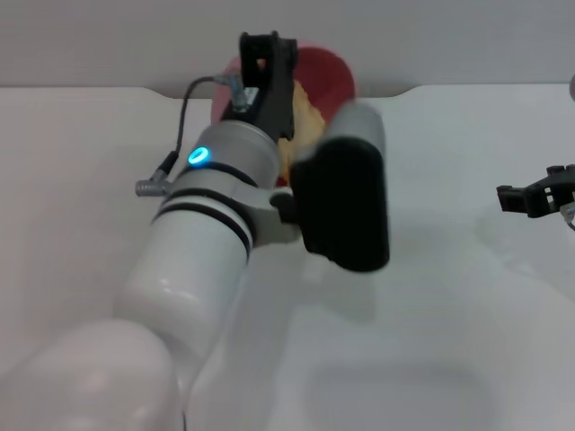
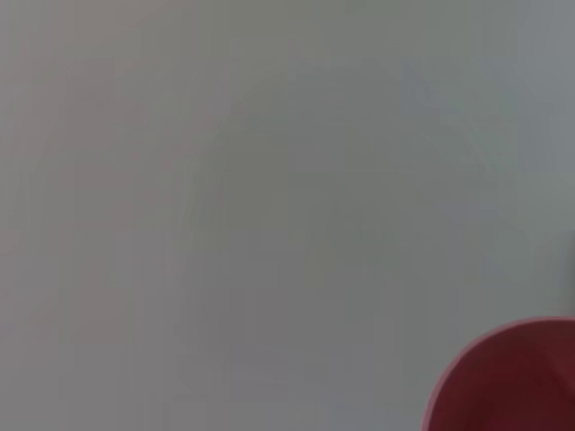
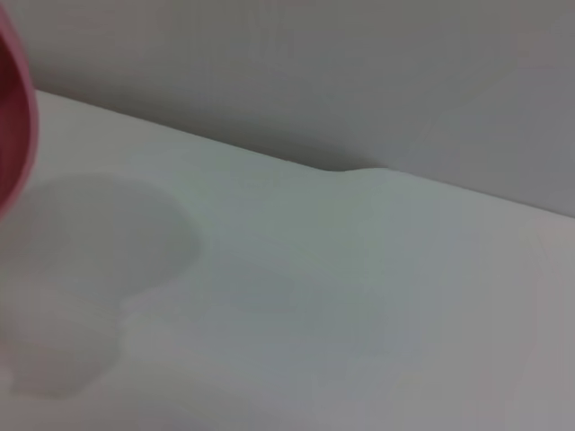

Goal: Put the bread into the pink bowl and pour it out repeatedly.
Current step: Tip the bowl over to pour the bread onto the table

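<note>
Left gripper [image 1: 266, 56], a black two-fingered tool at the end of the thick white arm, reaches toward the far edge of the white table [image 1: 449, 296] and sits at the round, glossy pink plastic bowl [image 1: 328, 76]. From the head view its fingers [image 1: 269, 45] overlap the bowl's near rim, with the wrist and its black camera housing in front; the fingers are closed, pinching the rim. The bowl appears tipped, its red-pink inside showing above the arm. A patch of the elongated orange-brown toy bread [image 1: 310, 117] with pale cream stripes shows just beside the gripper, at the bowl's mouth; it rests inside the bowl. The bowl's curved rim also shows in both wrist views, with bare table beside it. Right gripper [image 1: 526, 197], small and black, hovers well apart near the table's right edge, its fingers slightly spread and holding nothing.
</note>
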`<control>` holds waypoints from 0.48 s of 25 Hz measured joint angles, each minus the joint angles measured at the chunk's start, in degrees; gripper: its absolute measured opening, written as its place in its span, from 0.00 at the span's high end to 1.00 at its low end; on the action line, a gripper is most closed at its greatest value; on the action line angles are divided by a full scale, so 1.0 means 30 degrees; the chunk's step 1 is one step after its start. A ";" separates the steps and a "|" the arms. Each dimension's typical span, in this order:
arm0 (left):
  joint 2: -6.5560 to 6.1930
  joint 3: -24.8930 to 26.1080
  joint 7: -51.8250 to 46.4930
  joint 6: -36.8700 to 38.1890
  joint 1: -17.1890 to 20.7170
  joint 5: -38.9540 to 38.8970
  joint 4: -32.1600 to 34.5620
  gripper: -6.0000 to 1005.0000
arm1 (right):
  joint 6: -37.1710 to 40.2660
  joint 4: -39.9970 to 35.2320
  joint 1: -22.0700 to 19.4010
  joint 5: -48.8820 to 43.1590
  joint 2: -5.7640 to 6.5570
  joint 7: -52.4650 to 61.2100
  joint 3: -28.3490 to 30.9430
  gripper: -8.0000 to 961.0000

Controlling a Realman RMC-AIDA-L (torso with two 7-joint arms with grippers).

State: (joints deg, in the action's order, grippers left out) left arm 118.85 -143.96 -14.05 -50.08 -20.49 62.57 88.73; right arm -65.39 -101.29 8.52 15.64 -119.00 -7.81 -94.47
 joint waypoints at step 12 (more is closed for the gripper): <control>-0.0086 0.0229 0.0902 0.0424 -0.0023 -0.0032 -0.0301 0.96 | 0.1148 -0.0148 -0.1129 -0.0233 -0.0006 -0.0109 0.3994 0.29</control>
State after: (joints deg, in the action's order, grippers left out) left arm 118.59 -143.27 -11.35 -48.81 -20.56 62.48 87.83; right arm -61.95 -101.74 5.13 14.94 -119.02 -8.14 -82.48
